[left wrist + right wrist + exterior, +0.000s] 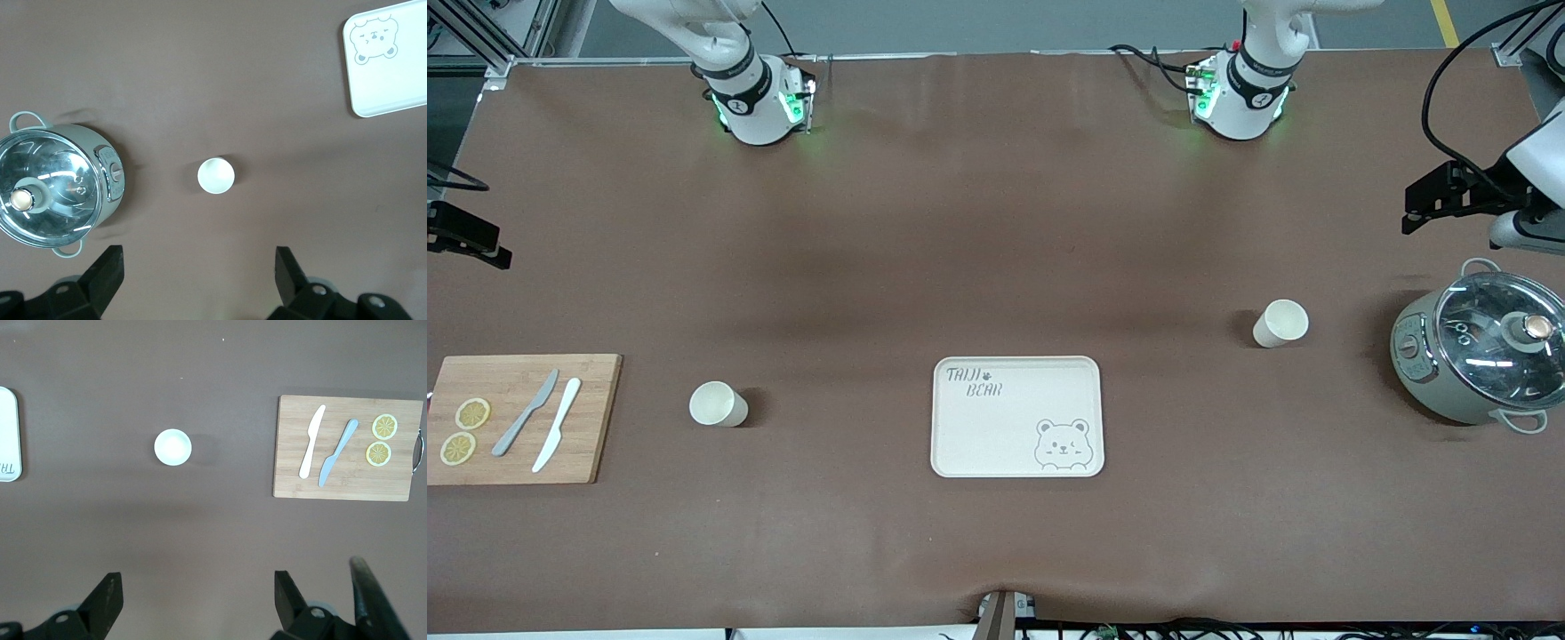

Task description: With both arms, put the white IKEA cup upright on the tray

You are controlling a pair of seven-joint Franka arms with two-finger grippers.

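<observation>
1. Both of our black two-finger grippers hang high over the brown table (pixel 996 222) with fingers spread wide and nothing between them: the left gripper (pixel 199 277) over the left arm's end, the right gripper (pixel 198 600) over the right arm's end.
2. Nearest the front camera lies the flat cream rectangular tray (pixel 1017 417) with grey "TAIJI BEAR" lettering and a bear-face drawing, at mid-table, with nothing on it.
3. Toward the right arm's end, a white cup (pixel 718 404) stands upright on the table, well apart from the tray.
4. At that end of the table, we see a wooden cutting board (pixel 520 419) carrying a grey knife (pixel 525 412), a white knife (pixel 557 424) and two lemon slices (pixel 464 430).
5. Farther from the camera, toward the left arm's end, a second white cup (pixel 1280 323) stands upright.
6. Beside it sits a pale green pot with a glass lid (pixel 1480 350).
</observation>
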